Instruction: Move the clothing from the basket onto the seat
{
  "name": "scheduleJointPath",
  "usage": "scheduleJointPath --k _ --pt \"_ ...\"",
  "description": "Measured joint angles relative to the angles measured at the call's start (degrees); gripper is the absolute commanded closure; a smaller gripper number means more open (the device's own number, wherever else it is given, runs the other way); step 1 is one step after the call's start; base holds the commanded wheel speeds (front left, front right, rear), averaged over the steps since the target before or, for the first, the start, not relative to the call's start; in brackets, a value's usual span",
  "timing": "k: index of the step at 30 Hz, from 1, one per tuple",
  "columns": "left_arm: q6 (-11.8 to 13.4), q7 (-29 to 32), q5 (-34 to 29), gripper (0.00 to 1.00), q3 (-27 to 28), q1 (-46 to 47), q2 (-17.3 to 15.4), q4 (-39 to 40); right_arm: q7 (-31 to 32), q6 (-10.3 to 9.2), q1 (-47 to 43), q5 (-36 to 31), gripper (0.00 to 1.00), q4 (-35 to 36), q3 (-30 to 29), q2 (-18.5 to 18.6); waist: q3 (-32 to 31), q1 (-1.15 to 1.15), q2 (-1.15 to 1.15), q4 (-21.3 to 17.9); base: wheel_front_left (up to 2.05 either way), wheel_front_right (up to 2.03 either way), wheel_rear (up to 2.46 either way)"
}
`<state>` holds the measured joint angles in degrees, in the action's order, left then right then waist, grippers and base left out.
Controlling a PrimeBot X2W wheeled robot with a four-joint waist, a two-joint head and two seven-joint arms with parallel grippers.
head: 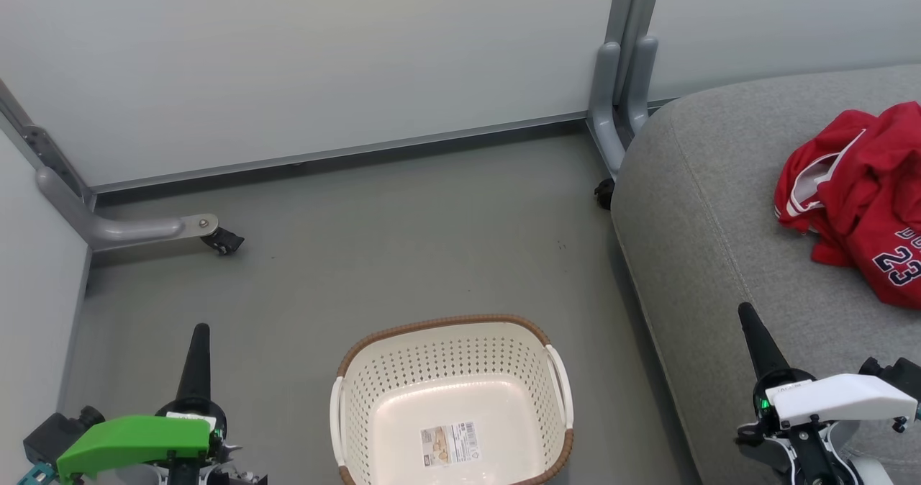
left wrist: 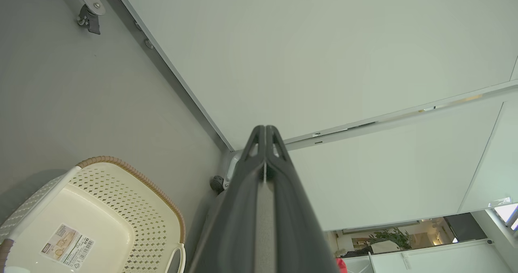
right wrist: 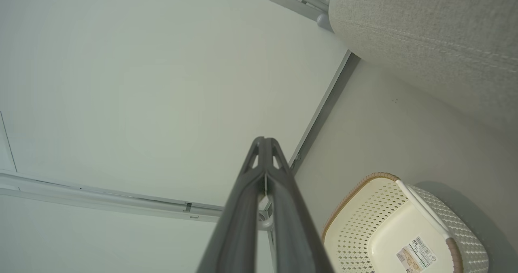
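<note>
The red clothing (head: 860,197) lay heaped on the grey seat (head: 705,255) at right, the basket (head: 446,321) bare on the floor. My left end effector (head: 201,330) and right end effector (head: 745,311) were clenched on nothing; I judged only a careful park, clear of the basket, was needed.

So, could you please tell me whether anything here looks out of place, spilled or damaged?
Nothing looks spilled or damaged. The clothing lies in a crumpled heap on the seat, and the basket stands upright on the floor, holding just its label.
</note>
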<state>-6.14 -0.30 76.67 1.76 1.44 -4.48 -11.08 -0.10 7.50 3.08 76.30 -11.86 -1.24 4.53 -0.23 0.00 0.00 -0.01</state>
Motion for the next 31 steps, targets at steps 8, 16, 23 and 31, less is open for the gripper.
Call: scheduleJointPath --k 8,16,23,31 --pt "-0.40 1.08 3.78 1.00 0.44 0.86 0.00 -0.58 1.11 0.00 0.66 3.85 1.00 -0.46 -0.71 -0.03 0.08 0.00 0.00 0.00 0.00 0.00 0.00" --pt "-0.53 2.25 7.71 1.00 1.08 1.88 0.01 -1.24 2.20 0.00 1.19 7.84 1.00 -0.90 -1.46 -0.10 0.17 0.00 0.00 0.00 0.00 0.00 0.00" --pt "-0.86 3.15 10.65 1.00 1.52 2.59 0.02 -1.79 3.18 0.00 1.60 10.74 1.00 -1.26 -2.02 -0.14 0.24 0.00 0.00 0.00 0.00 0.00 0.00" --pt "-0.94 4.03 13.80 1.00 1.97 3.33 0.03 -2.27 4.00 0.00 2.23 13.91 1.00 -1.60 -2.66 -0.20 0.32 0.00 0.00 0.00 0.00 0.00 0.00"
